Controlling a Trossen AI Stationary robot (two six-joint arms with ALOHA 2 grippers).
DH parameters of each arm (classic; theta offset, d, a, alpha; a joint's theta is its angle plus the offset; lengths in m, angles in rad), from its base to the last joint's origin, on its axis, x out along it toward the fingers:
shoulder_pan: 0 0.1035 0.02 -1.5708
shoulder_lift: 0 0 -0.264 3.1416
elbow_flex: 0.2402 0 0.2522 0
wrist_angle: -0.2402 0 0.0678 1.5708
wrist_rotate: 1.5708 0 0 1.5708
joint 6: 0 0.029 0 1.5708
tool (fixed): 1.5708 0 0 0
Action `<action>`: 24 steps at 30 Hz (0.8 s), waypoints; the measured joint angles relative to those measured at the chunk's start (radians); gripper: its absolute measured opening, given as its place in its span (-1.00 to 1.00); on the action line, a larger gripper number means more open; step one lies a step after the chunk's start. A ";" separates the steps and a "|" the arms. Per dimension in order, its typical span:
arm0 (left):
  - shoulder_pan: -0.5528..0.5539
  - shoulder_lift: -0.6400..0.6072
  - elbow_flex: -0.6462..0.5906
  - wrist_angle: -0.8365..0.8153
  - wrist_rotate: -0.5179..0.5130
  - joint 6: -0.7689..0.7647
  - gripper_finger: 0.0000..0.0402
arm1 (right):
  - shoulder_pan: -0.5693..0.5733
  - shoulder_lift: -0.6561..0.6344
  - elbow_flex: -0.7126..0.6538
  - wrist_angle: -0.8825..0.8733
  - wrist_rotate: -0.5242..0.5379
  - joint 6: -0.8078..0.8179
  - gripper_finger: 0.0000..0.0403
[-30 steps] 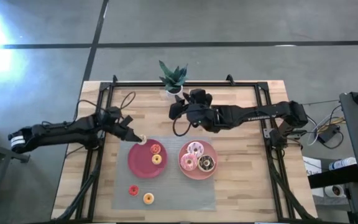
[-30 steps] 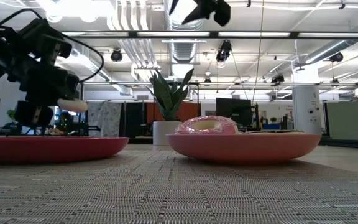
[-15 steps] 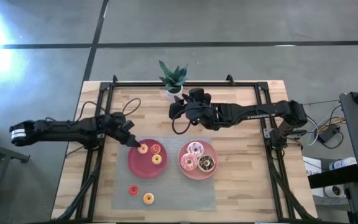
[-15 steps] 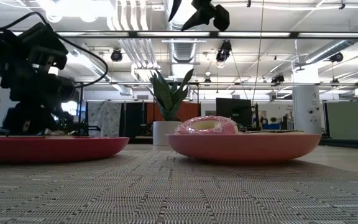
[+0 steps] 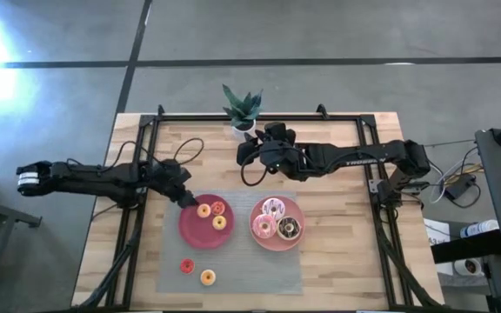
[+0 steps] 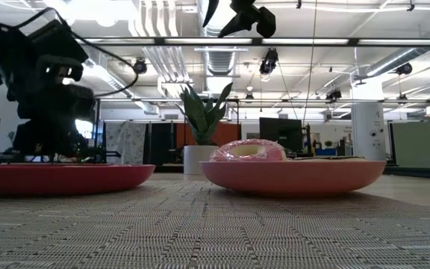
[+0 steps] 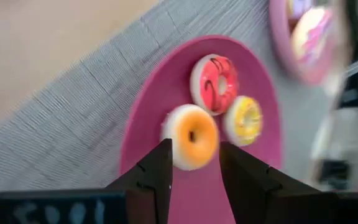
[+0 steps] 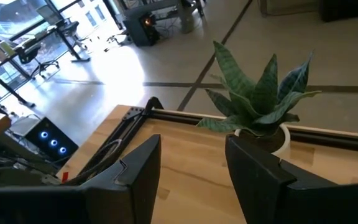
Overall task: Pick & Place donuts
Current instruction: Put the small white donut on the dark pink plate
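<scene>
A small orange-iced toy donut [image 7: 192,136] is seen lying on the round red plate [image 7: 154,118], framed by the left gripper [image 7: 194,163], jaws parted, empty; red [image 7: 214,83] and yellow [image 7: 243,119] donuts lie just beside.

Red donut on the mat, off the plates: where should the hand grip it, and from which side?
Take the red donut across its outer rim, coming straight down: it lies flat on the grey mat, so only the rim offers opposed sides. The orange donut lies close by but apart; probably set the fingers clear of that side.
</scene>
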State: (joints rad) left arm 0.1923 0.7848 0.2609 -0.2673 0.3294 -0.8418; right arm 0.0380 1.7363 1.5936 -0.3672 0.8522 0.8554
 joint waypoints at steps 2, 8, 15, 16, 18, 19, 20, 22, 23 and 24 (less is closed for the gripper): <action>-0.048 0.017 0.041 -0.064 -0.088 0.097 -0.47 | 0.000 0.000 0.000 -0.001 0.000 -0.002 -0.15; -0.230 0.066 0.141 -0.130 -0.286 0.445 -0.47 | 0.000 0.000 0.000 -0.029 0.000 -0.003 -0.15; -0.350 0.110 0.189 -0.145 -0.363 0.674 -0.47 | 0.000 0.000 0.000 -0.089 -0.039 0.001 -0.15; -0.369 0.120 0.192 -0.146 -0.363 0.686 -0.47 | 0.000 0.000 0.000 -0.097 -0.040 0.001 -0.15; -0.409 0.140 0.194 -0.144 -0.365 0.692 -0.47 | -0.002 0.000 0.000 -0.102 -0.042 0.001 -0.15; -0.429 0.153 0.195 -0.143 -0.372 0.691 -0.47 | -0.003 0.000 0.000 -0.101 -0.041 0.001 -0.15; -0.450 0.168 0.195 -0.144 -0.392 0.690 -0.47 | -0.006 0.000 0.000 -0.102 -0.041 0.001 -0.15; -0.488 0.199 0.195 -0.140 -0.456 0.691 -0.47 | -0.009 0.000 0.000 -0.102 -0.041 0.001 -0.15; -0.501 0.214 0.195 -0.133 -0.495 0.691 -0.47 | -0.011 0.000 0.000 -0.102 -0.042 0.001 -0.15; -0.512 0.231 0.195 -0.127 -0.528 0.691 -0.47 | -0.012 0.000 0.000 -0.102 -0.042 0.001 -0.15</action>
State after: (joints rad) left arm -0.3197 1.0156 0.4557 -0.3942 -0.1986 -0.1505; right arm 0.0258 1.7364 1.5932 -0.4690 0.8104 0.8566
